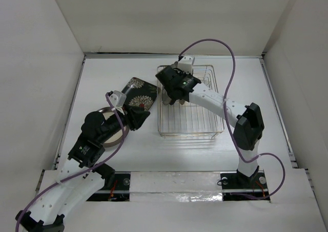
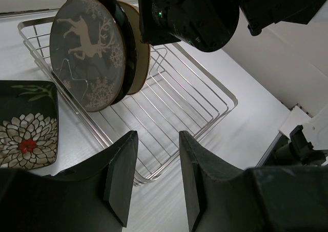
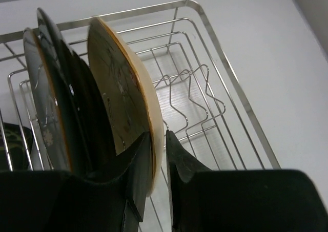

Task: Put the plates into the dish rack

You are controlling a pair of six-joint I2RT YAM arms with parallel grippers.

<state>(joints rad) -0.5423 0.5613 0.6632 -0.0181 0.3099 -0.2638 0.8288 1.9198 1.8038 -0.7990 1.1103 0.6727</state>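
The dish rack (image 1: 217, 98) stood on the desk (image 1: 102, 73), right of centre and toward the far side. At its left end a grey deer plate (image 2: 87, 58) stood upright between the wires, and a tan plate (image 3: 120, 93) stood just to its right, with what looked like another dark plate (image 3: 77, 93) between them. The right tool (image 3: 158, 137) reached over that end of the rack, its fingers straddling the tan plate's rim. I could not tell whether they pinched the rim or stood just loose of it.

A black square plate (image 1: 137, 95) with white flowers lay flat on the desk, left of the rack. Nearer than it lay a brown-rimmed plate (image 1: 114, 132), mostly hidden under the left arm. The left tool (image 2: 156, 140) hung above the desk between the square plate and the rack, its fingers parted and holding nothing.
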